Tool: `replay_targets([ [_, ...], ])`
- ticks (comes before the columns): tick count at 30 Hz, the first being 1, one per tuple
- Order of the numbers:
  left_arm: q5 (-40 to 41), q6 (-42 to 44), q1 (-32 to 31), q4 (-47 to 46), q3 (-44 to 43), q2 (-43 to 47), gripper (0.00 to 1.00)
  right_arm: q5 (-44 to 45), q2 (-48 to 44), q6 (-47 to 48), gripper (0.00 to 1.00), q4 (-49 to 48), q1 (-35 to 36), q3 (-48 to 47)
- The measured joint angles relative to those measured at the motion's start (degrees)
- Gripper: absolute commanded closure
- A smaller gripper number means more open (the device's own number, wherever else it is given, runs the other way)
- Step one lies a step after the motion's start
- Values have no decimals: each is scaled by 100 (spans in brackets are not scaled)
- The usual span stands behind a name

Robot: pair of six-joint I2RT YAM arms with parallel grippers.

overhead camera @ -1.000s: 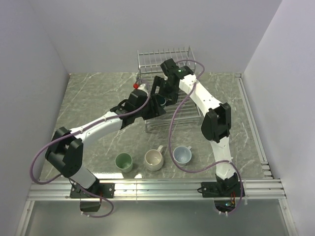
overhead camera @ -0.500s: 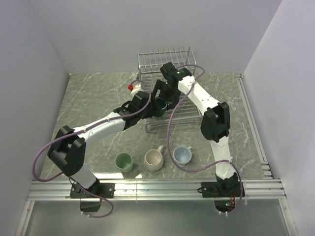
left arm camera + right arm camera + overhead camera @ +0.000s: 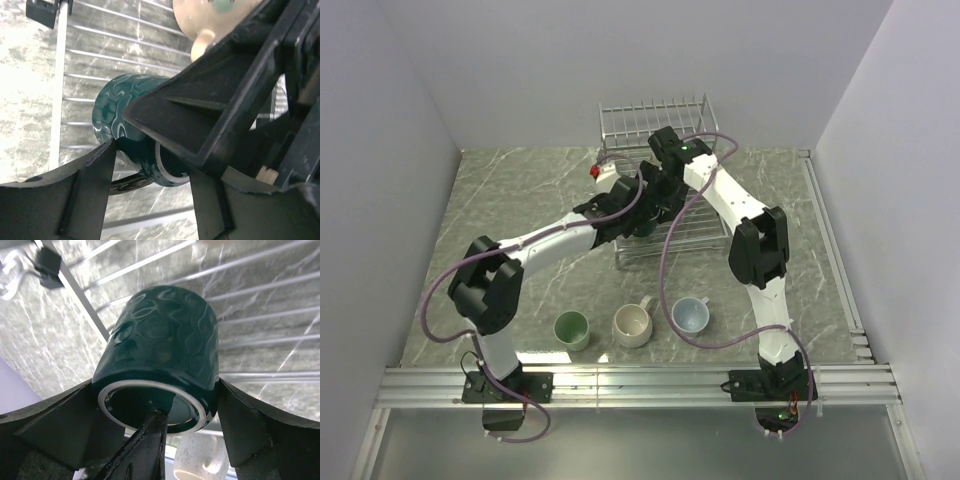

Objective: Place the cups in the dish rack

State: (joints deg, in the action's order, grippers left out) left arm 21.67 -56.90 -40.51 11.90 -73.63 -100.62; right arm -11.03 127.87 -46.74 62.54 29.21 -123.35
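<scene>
Just over the dish rack [image 3: 655,115], dark teal mug [image 3: 165,340] in left claw [image 3: 150,167]

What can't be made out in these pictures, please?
Teal mug: top view, hidden under the left gripper and right gripper.
Whether the left gripper grips it: both wrist views, contact hidden by the mug and right gripper.
Cream mug: left wrist view, cut off by the top edge, covered by the right gripper.
</scene>
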Motion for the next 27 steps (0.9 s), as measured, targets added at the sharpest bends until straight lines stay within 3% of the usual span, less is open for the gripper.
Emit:
replay_targets([
  [7,413,-295,-83,815,-988,-605,46,0,0,26,0,-122,-151,0],
  [20,186,-111,-162,286,-647,-551,50,70,0,-20,0,470,-289,-254],
  [27,125,-444,72,-179,-452,-592,52,-990,-503,-289,0,721,-693,-951],
])
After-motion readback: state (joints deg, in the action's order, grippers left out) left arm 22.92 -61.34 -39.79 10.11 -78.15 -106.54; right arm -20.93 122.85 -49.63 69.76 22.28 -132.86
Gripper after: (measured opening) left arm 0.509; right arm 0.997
